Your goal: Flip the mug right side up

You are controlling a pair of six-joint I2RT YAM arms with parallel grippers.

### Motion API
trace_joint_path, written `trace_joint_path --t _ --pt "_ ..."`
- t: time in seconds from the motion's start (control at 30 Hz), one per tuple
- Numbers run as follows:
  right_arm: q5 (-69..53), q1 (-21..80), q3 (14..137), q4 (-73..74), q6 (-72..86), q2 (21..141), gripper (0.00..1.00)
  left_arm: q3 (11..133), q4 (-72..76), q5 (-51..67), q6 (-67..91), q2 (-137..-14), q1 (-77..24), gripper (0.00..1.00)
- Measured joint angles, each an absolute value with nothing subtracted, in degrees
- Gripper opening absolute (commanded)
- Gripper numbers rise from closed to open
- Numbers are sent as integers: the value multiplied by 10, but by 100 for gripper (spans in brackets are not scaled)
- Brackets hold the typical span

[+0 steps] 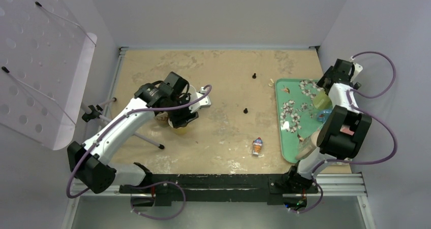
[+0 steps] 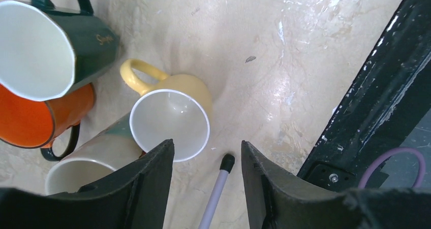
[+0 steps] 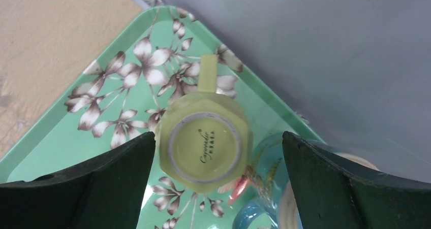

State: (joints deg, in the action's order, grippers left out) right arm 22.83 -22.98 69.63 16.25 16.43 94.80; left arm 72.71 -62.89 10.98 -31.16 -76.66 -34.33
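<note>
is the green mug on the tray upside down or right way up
Upside down. The right wrist view shows the green mug with its flat base and maker's mark facing up, rim down on the tray.

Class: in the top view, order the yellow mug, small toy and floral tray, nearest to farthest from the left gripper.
1. Yellow mug, directly under the left gripper.
2. Small toy, mid-table, toward the right.
3. Floral tray, far right edge.
</note>
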Motion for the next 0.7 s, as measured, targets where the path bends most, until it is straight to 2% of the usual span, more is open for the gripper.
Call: trace_joint_path --t 0.2,0.4,0.43,0.53,0.67,0.7 --pt "189 -232 725 163 146 1004 96 748 -647 126 -311 -748 -341 55" --pt "170 -233 743 164 127 1055 82 748 -660 133 -311 -752 -341 55" --pt "170 -233 743 163 124 1060 74 748 -661 134 -311 -752 -341 55" --pt "168 -233 747 163 119 1062 37 748 -666 136 -311 -751 -341 55" --pt "164 -233 747 159 114 1062 1 748 -669 140 -311 -750 -341 55" --pt "160 -233 747 158 112 1062 0 748 -670 143 -311 -749 -341 55"
